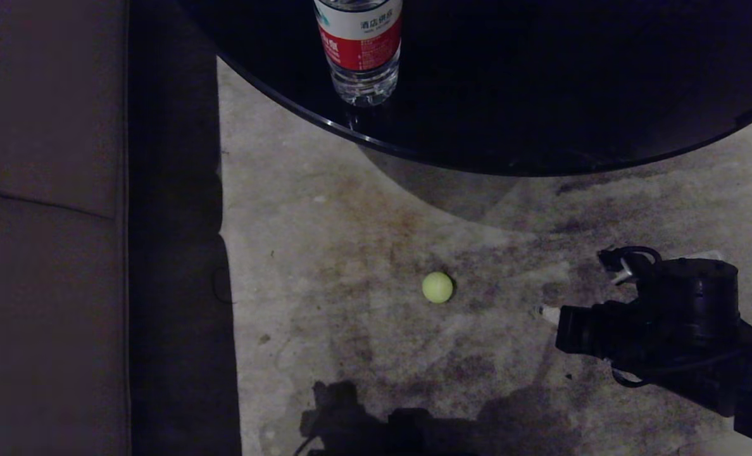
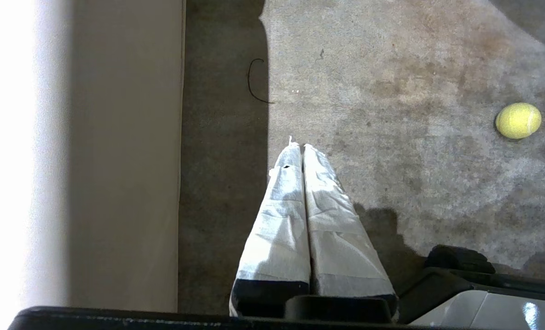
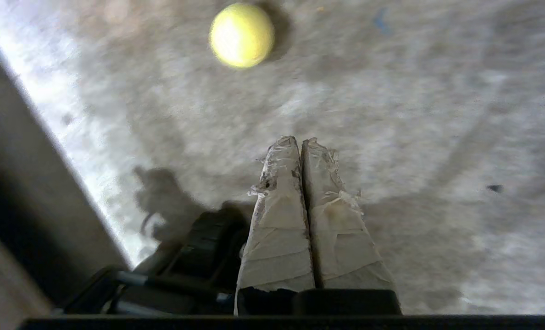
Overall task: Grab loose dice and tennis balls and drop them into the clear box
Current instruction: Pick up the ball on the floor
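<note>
On the stained grey floor point(image 1: 350, 253), a yellow-green tennis ball point(image 1: 437, 287) lies alone, in front of the black round tabletop point(image 1: 540, 95) that carries a water bottle point(image 1: 359, 47). The right gripper point(image 3: 301, 143) hangs above the floor near the ball, apart from it, jaws clenched and empty. The left gripper point(image 2: 298, 147), jaws likewise clenched on nothing, hangs near the brown sofa point(image 1: 47, 253).
</note>
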Tool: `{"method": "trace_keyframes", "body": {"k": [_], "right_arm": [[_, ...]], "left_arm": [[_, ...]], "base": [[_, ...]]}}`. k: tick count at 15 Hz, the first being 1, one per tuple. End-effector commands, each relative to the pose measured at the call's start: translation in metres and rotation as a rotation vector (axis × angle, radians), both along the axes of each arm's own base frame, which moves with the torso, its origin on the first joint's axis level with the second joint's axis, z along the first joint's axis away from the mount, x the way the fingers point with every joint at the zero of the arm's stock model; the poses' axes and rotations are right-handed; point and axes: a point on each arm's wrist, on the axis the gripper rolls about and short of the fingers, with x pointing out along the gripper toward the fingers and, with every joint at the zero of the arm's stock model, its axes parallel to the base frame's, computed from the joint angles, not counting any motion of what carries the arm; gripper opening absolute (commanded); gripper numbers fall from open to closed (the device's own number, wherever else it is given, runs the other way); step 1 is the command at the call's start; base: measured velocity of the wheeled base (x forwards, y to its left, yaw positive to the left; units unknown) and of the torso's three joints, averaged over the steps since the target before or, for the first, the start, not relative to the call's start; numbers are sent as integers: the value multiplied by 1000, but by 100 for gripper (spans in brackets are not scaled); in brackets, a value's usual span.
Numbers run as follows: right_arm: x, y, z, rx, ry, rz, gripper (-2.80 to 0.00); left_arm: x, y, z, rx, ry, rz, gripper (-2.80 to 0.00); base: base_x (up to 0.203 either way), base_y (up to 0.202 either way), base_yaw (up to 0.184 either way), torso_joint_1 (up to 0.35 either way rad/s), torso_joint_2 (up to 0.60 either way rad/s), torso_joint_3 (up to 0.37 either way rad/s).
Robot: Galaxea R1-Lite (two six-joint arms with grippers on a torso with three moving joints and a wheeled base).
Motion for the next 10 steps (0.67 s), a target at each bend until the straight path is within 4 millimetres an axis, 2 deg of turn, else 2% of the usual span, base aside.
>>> {"method": "trace_keyframes", "body": {"k": [1,6,10], "right_arm": [[-3,-2,4,0,-20,-37,-280],[-2,-2,3,4,-17,-32,-280],[12,4,-2,12,-31,-31,-280]], "left_arm": [[0,0,0,-7,0,2,-280],[0,0,0,-15,-2,2,-280],[0,0,0,-17,-1,4,-280]], "base": [[0,0,0,0,0,0],[0,0,0,0,0,0],[0,0,0,0,0,0]]}}
